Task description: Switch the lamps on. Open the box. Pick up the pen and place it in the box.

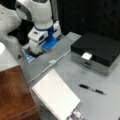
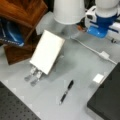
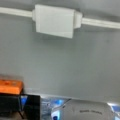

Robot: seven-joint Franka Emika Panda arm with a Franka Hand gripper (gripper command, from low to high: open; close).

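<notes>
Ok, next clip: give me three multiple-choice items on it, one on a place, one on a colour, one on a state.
1. In a front view the pen lies:
A. on the notebook
B. on the table between notebook and box
C. in the box

2. The box lid is:
A. black
B. red
C. white

3. The box is:
A. wide open
B. closed
C. on its side

Answers:
1 B, it rests on bare grey table.
2 A, dark top over silver sides.
3 B, the lid sits flat, latch at the front.
</notes>
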